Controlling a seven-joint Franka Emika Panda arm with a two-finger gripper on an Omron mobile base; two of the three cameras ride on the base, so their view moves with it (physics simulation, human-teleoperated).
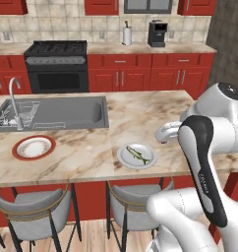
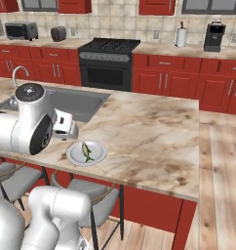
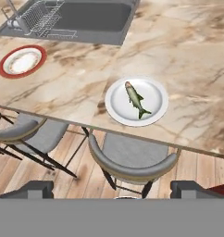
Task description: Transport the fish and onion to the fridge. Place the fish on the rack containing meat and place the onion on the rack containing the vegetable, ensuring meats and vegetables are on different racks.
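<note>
Lying on one white plate [image 3: 156,113]: one fish [image 3: 135,98], apparently untouched.

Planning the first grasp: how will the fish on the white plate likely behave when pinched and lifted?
The fish is slim and tapering, so it probably slips unless pinched across its thicker middle. It looks small and likely light. It lies flat on a shallow white plate near the counter edge, so a push would probably slide it or nudge the plate.

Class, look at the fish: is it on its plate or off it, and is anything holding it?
On its plate: the fish lies flat near the middle of the white plate on the counter, with nothing touching it.
</note>
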